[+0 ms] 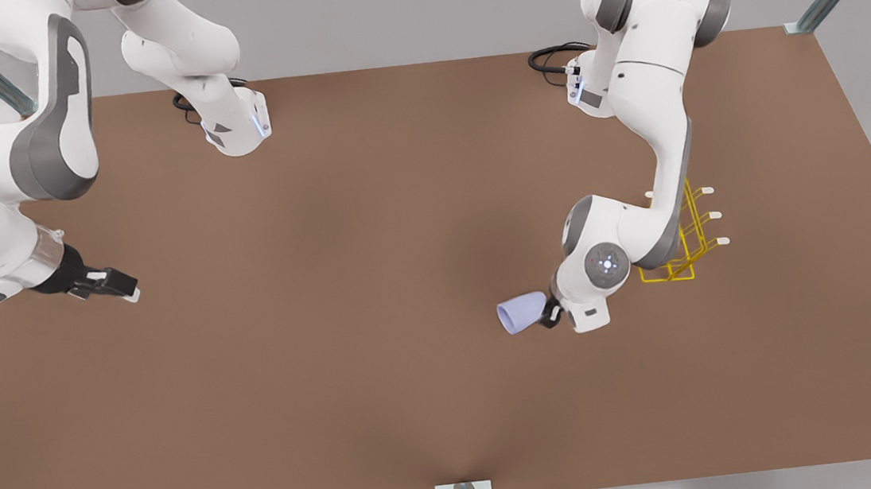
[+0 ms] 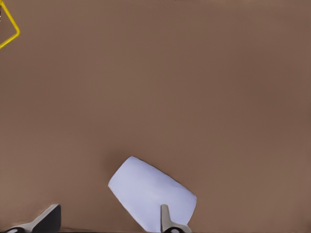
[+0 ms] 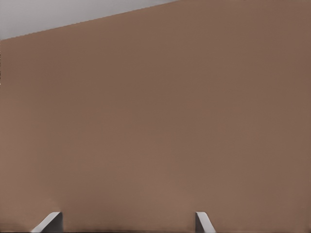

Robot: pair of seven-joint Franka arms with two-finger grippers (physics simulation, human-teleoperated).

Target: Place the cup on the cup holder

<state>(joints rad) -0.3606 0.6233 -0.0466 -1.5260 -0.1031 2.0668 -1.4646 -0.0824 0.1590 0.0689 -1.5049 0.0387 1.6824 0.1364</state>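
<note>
L pincer (image 1: 548, 313) open at lavender-blue tapered cup (image 1: 523, 313), lying on its side on brown surface (image 1: 375, 282). I get a grip first, then swing to yellow wire cup holder (image 1: 683, 241) nearby. R pincer (image 1: 124, 289) spread, waits.

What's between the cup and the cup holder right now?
In the front view, the left gripper and its wrist sit between the cup and the cup holder.
</note>
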